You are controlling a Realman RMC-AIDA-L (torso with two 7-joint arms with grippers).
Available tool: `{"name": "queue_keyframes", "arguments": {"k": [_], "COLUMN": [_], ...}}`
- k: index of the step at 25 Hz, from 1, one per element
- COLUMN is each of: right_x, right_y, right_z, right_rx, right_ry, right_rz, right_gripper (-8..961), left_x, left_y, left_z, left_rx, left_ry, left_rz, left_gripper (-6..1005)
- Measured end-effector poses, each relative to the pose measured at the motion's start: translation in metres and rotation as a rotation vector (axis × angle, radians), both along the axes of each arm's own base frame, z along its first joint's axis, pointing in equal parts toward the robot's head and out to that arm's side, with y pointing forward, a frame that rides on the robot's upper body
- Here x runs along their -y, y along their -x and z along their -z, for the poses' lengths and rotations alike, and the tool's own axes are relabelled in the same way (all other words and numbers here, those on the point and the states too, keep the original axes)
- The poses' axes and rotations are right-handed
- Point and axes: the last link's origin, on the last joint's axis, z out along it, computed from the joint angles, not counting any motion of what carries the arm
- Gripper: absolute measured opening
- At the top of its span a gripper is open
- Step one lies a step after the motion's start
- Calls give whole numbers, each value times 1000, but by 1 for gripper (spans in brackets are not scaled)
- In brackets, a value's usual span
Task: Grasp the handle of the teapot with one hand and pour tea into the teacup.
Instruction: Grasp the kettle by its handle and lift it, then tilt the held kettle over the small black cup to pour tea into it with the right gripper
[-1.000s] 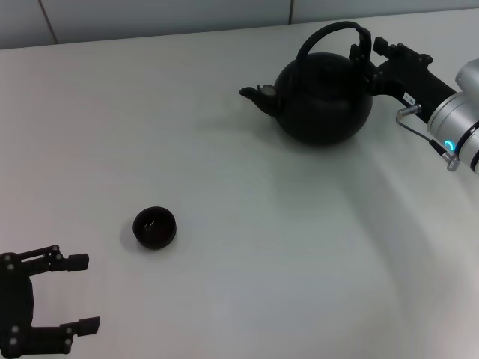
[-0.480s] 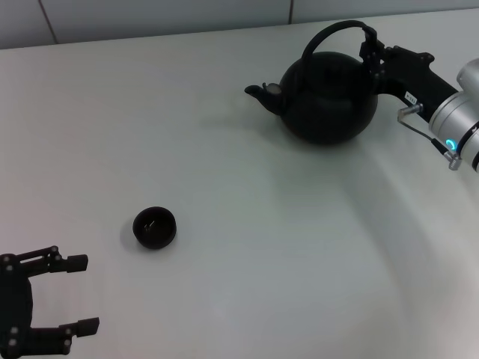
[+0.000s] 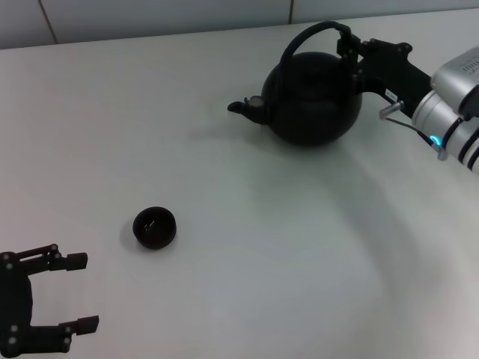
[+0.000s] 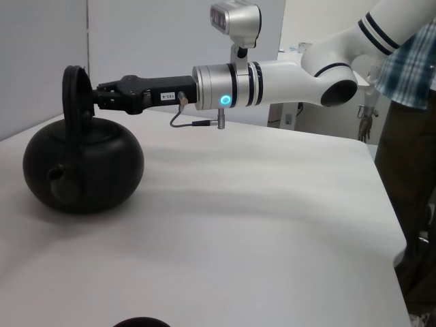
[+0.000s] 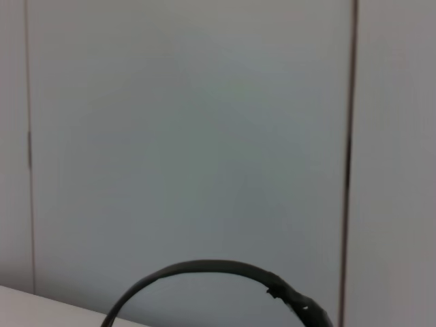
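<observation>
The black teapot (image 3: 307, 97) is at the back right of the white table, spout pointing left; the left wrist view shows it too (image 4: 85, 163). Its arched handle (image 3: 310, 34) rises over the top and shows in the left wrist view (image 4: 73, 95) and the right wrist view (image 5: 204, 269). My right gripper (image 3: 348, 48) is shut on the handle's right side. In the left wrist view the right gripper (image 4: 92, 99) meets the handle. The small black teacup (image 3: 154, 226) stands at the front left. My left gripper (image 3: 75, 292) is open and empty at the front left corner, left of the cup.
The white table (image 3: 262, 247) ends at a grey panelled wall (image 3: 150, 15) just behind the teapot. A person in a plaid shirt (image 4: 409, 136) stands beside the table in the left wrist view.
The teapot has moved left with my right gripper holding its handle, after a small shift right half a second ago. The cup and the left gripper have not moved.
</observation>
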Motion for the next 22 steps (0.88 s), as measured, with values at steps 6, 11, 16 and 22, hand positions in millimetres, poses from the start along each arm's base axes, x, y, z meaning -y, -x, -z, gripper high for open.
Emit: {"name": "queue_keyframes", "arguments": {"k": [6,11,16,22], "right_x": [-4,-5,-1,1], "right_y": [17,32,44,55], "right_z": [8,11,11,16], "right_rx": [49,71,49,91], "right_ry": [55,80,87,133], "right_rz": [-94,-182,-260,-349], "right_gripper": [96,96,96,95], "left_x": [-1,-1,-2,-4], "left_y": [0,0,0,0], "left_z": [-2,-3,-3,-3], "left_rx": [3,4,9,7], "left_ry": [-11,-16,-27,-34], "left_rz": [-1,-3,-6,-5], "left_gripper": [836,836,836,837]}}
